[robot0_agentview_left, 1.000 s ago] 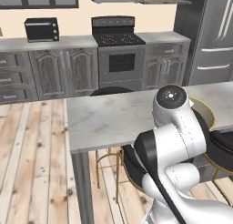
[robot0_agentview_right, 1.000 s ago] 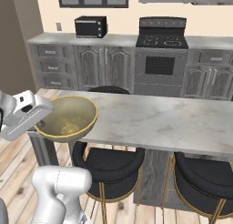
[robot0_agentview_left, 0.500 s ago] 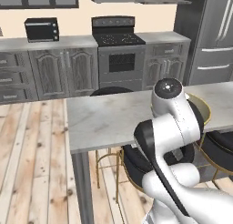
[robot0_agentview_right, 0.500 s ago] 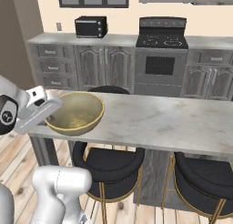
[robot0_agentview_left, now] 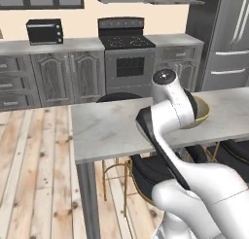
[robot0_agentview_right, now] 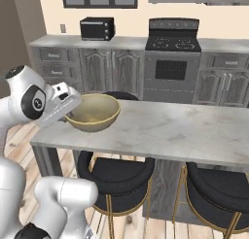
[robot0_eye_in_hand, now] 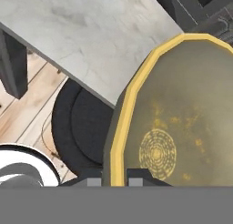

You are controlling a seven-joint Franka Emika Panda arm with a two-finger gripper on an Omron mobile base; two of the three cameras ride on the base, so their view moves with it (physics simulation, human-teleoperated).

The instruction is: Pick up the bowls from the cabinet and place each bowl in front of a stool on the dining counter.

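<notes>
Gripper (robot0_eye_in_hand: 109,182) pinched on gold rim of tan bowl (robot0_agentview_right: 93,114); fingers straddle rim in my hand view. Bowl over near edge of counter (robot0_agentview_right: 165,128), by its left end, part overhanging edge; can't tell if base touches slab. Stool (robot0_agentview_right: 115,177) directly below bowl, second stool (robot0_agentview_right: 219,189) further right under same edge, third stool (robot0_agentview_left: 119,97) at far side. My arm blocks most of bowl in left base view. Stove (robot0_agentview_left: 124,51) and toaster oven (robot0_agentview_left: 44,31) on far wall, well apart.
</notes>
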